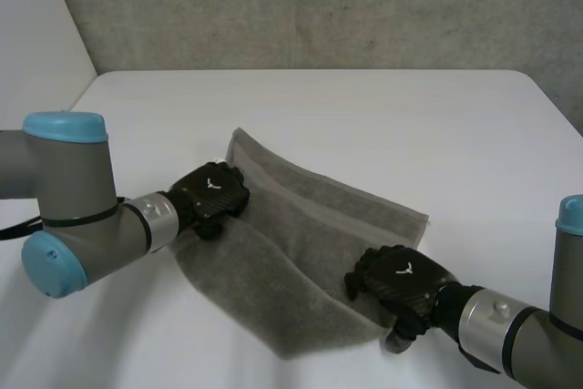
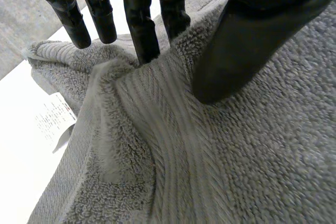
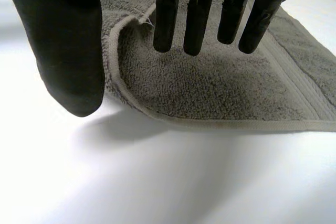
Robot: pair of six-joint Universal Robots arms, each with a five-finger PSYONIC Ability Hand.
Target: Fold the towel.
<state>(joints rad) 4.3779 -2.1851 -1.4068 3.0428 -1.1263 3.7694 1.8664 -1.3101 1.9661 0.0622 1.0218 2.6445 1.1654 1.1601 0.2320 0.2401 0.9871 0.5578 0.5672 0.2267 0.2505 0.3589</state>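
A grey towel (image 1: 310, 225) lies folded and slanted across the middle of the white table (image 1: 364, 116). My left hand (image 1: 214, 193) is on its left edge. In the left wrist view the fingers (image 2: 142, 30) and thumb (image 2: 236, 51) press into the towel (image 2: 236, 156) and pinch a raised ridge of it between them. My right hand (image 1: 401, 280) is at the towel's near right corner. There its straight fingers (image 3: 194, 14) hover over the slightly curled-up corner (image 3: 126, 30) of the towel (image 3: 220, 87), with the thumb (image 3: 73, 51) just off the edge above the table.
A white care label (image 2: 52, 116) sticks out from the towel's edge beyond my left fingertips. Bare table runs all around the towel, with a grey wall (image 1: 319, 6) behind the far edge.
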